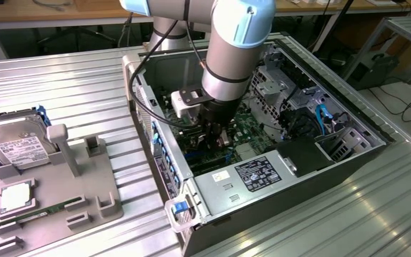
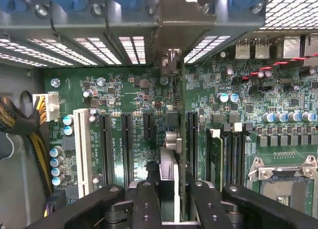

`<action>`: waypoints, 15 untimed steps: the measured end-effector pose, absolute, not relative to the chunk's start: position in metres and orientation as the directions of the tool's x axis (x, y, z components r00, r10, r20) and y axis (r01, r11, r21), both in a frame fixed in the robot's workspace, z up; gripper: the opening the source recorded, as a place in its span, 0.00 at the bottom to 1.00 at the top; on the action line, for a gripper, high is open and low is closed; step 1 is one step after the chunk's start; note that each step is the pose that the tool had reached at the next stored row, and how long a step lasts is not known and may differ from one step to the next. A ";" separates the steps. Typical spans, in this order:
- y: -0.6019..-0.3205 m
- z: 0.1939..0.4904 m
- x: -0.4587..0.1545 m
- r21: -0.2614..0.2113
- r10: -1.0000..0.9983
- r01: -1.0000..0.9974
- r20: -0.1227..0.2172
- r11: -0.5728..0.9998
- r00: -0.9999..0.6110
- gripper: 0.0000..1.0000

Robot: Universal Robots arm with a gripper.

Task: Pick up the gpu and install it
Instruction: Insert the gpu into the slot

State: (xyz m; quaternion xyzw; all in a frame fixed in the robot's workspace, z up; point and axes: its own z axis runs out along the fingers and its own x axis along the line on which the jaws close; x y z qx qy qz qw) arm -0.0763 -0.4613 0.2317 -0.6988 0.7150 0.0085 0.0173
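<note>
Gpu [image 2: 181, 139] edge-on in the wrist view, upright over the motherboard [image 2: 129, 90], clamped between the fingers [image 2: 145, 204] of the gripper [image 2: 174, 201]; jaws drawn in narrow onto the thin card, metal bracket end toward the slotted rear wall [image 2: 99, 20]. Likely light and stiff but fragile: best held by the board's flat faces, as here, away from fan and edge contacts. Little room: black expansion slots [image 2: 105, 139] on one flank, seated memory stick [image 2: 214, 154] on the other, small capacitors close by, braided cable bundle [image 2: 20, 124] well apart. In the exterior view, gripper [image 1: 214, 131] at frame centre, deep inside the open computer case [image 1: 377, 134], card dark and hard to make out beneath it; case walls and drive cage close around the arm, power supply [image 1: 259, 174] near below, hard drive [image 1: 13, 142] on the tray at far left.
</note>
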 end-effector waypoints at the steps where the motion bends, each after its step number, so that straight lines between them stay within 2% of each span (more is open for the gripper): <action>1: -0.461 0.232 -0.076 -0.012 -0.999 -1.000 -0.037 0.023 -0.023 0.28; 15: -0.461 0.232 -0.076 -0.012 -0.999 -1.000 -0.037 0.023 -0.023 0.28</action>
